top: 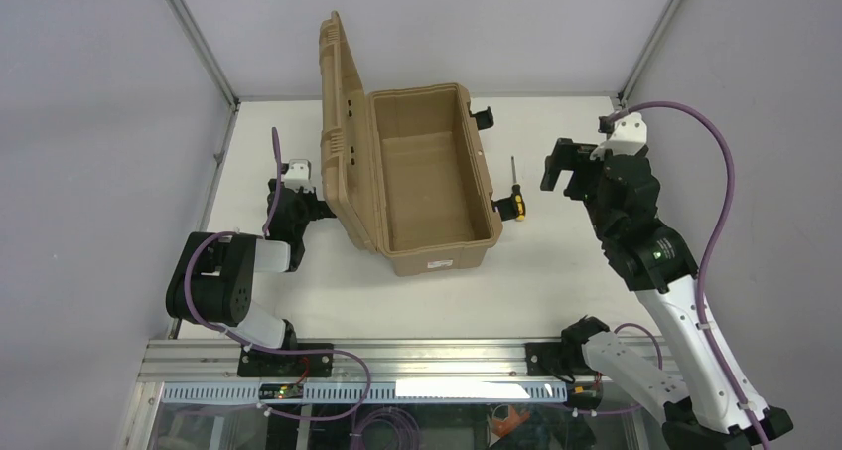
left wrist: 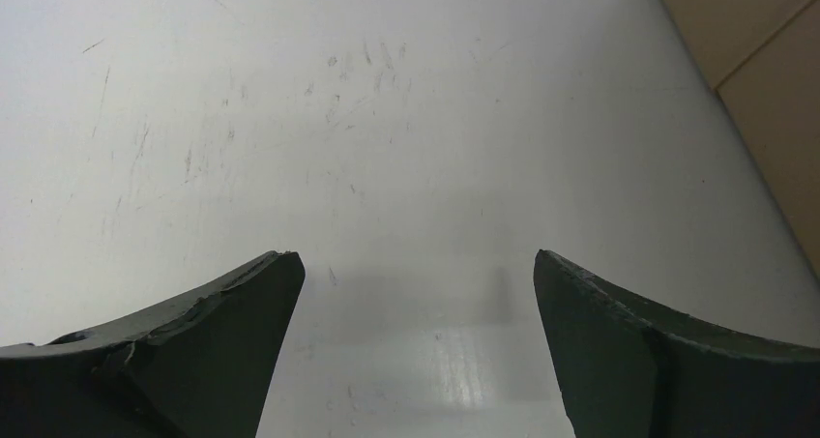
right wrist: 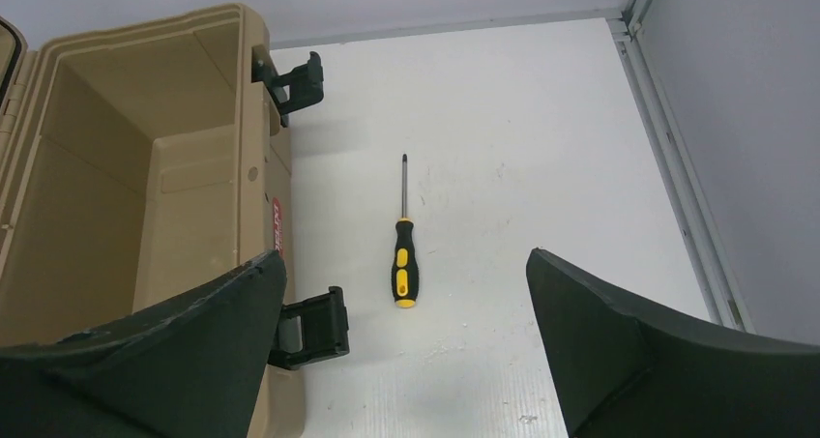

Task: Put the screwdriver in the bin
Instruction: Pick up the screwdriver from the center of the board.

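Note:
The tan bin [top: 439, 259] stands open in the middle of the table, lid [top: 343, 132] raised on its left side, inside empty. The screwdriver [top: 516, 196] lies on the table just right of the bin, yellow-and-black handle toward me, shaft pointing away. In the right wrist view the screwdriver [right wrist: 404, 264] lies ahead between my fingers, beside the bin's wall [right wrist: 193, 196]. My right gripper [top: 564, 168] [right wrist: 406, 256] is open and empty, held above the table right of the screwdriver. My left gripper [top: 303, 210] [left wrist: 418, 256] is open and empty, low over bare table left of the lid.
Two black latches [right wrist: 300, 82] [right wrist: 314, 327] hang from the bin's right side, the near one close to the screwdriver's handle. The bin's edge [left wrist: 764, 90] shows at the left wrist view's upper right. A metal frame rail [right wrist: 677, 167] borders the table at right.

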Available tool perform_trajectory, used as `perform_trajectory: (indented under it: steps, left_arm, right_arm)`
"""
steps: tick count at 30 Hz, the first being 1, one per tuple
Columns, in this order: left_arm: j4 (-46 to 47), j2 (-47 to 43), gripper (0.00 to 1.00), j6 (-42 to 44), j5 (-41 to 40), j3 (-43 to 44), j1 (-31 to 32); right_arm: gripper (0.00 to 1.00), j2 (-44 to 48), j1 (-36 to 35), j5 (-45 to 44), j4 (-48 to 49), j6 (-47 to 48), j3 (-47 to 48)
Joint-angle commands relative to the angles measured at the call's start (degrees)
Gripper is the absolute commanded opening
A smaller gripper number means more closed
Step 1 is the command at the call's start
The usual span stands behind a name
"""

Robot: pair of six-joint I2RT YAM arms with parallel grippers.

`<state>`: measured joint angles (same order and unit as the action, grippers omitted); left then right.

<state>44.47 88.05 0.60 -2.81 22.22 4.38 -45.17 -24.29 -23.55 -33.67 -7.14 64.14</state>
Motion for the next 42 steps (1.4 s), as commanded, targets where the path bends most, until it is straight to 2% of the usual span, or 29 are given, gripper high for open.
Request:
perform_trajectory:
  steps: [1,8,14,33,42]
  left_arm:
    - [1.59,-1.74,0.99,-0.44,0.88,-0.33,-0.6]
    - [1.59,-1.74,0.99,-0.45,0.95,-0.3,-0.6]
    - [1.65,-1.75,0.99,-0.43,0.93,-0.25,-0.6]
    - [1.61,-1.77,0.99,-0.43,0.93,-0.32,-0.6]
    - [1.59,-1.75,0.99,-0.44,0.92,-0.29,-0.6]
  right_arm:
    - [0.99,-0.43,0.12,-0.44,3.0,0.28,0.85]
    - [0.99,-2.82,0.12,-0.89,3.51,-0.46,2.07]
    - [0.99,-7.63,0.12,-0.66,0.96,-1.01,8.1]
    - [0.99,-33.38,0.69,-0.27,-21.04,-3.59,36.66]
    - [0.99,-45.48,3.91,5.1,-28.23,-6.04,43.44]
